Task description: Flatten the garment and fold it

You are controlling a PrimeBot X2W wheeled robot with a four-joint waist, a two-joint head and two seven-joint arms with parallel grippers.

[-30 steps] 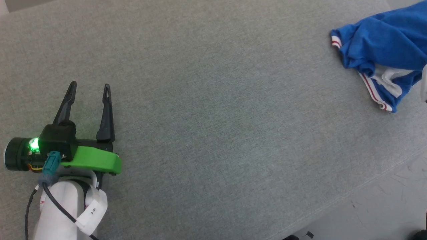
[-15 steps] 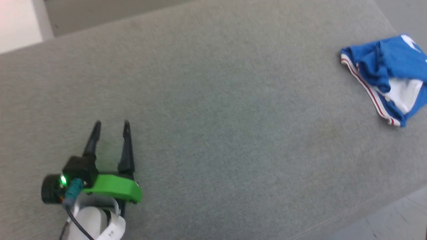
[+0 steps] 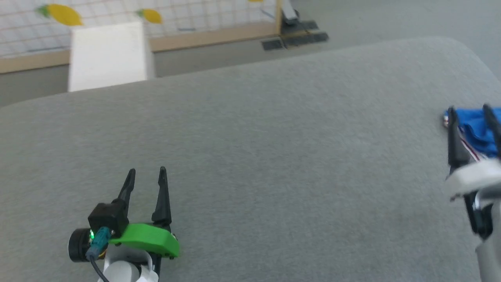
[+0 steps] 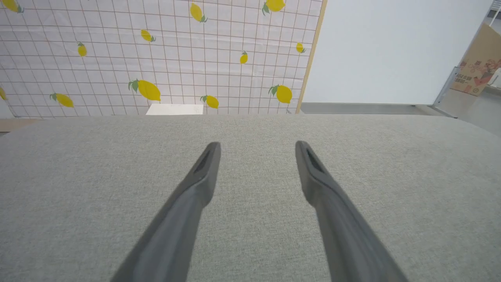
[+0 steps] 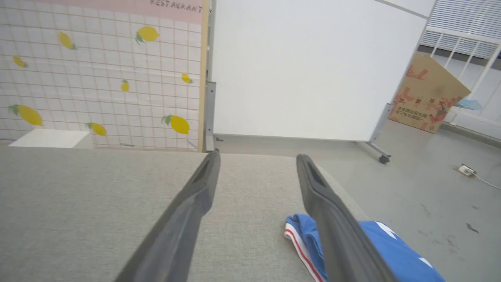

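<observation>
Broadly, a grey fabric-covered surface spreads across the head view, with a lemon-printed grid panel and a plain white board standing beyond its far edge. Next, the garment, a crumpled blue heap showing white trim with a red stripe, lies bunched by the surface's right edge, toward the far right corner. Over it hangs the right gripper, its jaws spread wide and empty; whether a finger touches the cloth cannot be told. Well apart, over the near left part of the surface, the left gripper hovers with its jaws likewise open and empty.
</observation>
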